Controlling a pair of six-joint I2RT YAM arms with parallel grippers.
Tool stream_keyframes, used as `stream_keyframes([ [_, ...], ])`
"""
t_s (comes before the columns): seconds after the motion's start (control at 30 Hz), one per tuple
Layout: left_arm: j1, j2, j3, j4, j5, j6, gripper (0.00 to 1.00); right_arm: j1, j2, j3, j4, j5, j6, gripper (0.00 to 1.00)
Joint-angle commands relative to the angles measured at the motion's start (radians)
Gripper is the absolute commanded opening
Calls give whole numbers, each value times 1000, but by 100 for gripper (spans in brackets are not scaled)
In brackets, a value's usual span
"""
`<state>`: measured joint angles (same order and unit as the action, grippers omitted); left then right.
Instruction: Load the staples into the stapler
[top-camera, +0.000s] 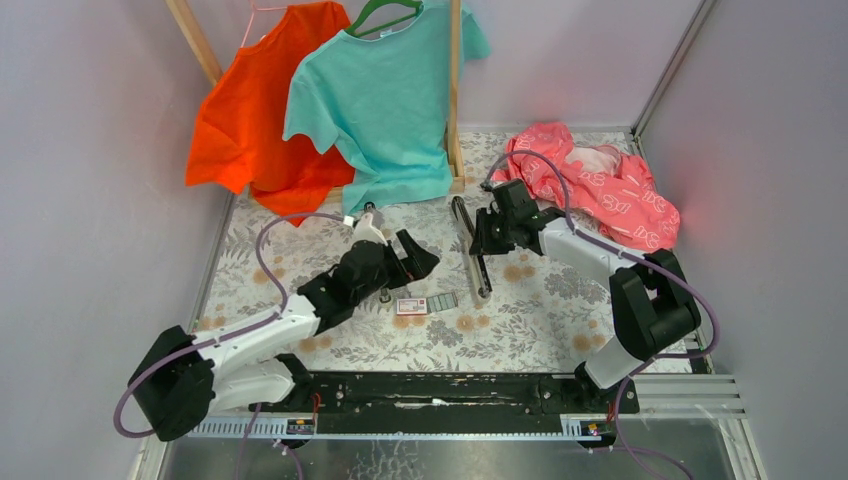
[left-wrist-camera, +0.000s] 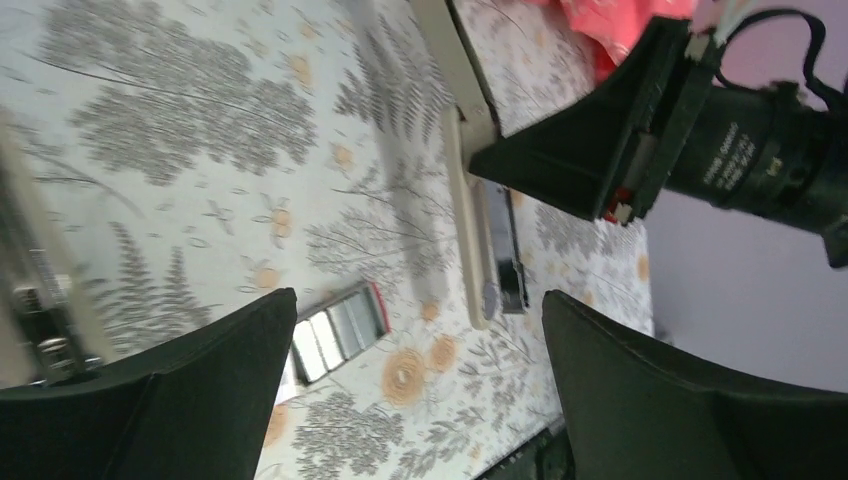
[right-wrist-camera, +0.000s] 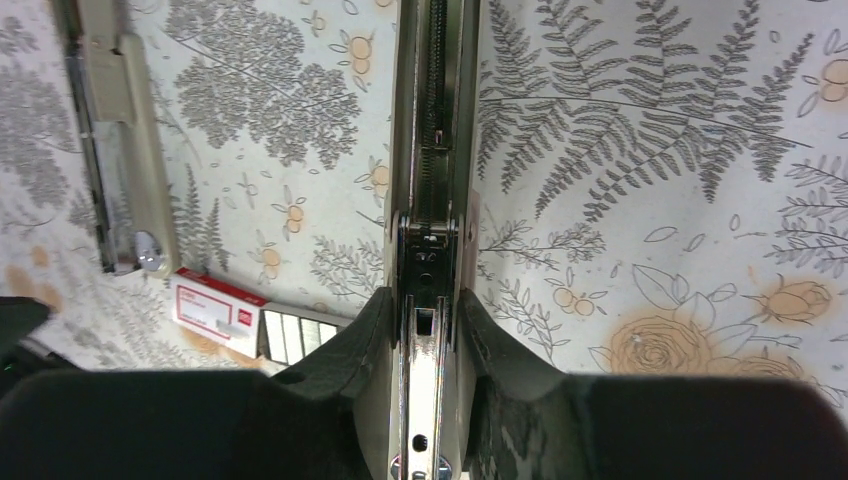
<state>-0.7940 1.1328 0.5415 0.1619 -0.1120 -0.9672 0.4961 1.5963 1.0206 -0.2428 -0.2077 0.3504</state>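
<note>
The stapler (top-camera: 472, 255) lies hinged open in the middle of the floral cloth. My right gripper (right-wrist-camera: 425, 300) is shut on its metal magazine channel (right-wrist-camera: 432, 150), and the beige part (right-wrist-camera: 115, 150) lies to the left of it. The staples (top-camera: 425, 304) are a small red-and-white box with grey strips showing, flat on the cloth just in front of the stapler; they also show in the right wrist view (right-wrist-camera: 215, 312). My left gripper (top-camera: 410, 255) hangs open above the cloth with nothing between its fingers. From its wrist I see the staples (left-wrist-camera: 335, 330) near the left fingertip and the stapler (left-wrist-camera: 480, 220) beyond.
A wooden rack (top-camera: 455, 100) at the back holds an orange shirt (top-camera: 250, 120) and a teal shirt (top-camera: 385, 100). A pink printed garment (top-camera: 600, 185) is bunched at the back right. Grey walls close in both sides.
</note>
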Motion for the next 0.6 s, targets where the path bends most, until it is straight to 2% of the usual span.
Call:
stream_keyframes([
  [0.0,24,-59,69,-255,-189,84,100,40,14,85,7,103,-41,0],
  [0.33,50,-83,227,-626,-384,32,100,101,135,158,-42,273,-23,0],
  [0.57,51,-73,269,-693,-370,51,100,104,196,156,-37,306,-6,0],
])
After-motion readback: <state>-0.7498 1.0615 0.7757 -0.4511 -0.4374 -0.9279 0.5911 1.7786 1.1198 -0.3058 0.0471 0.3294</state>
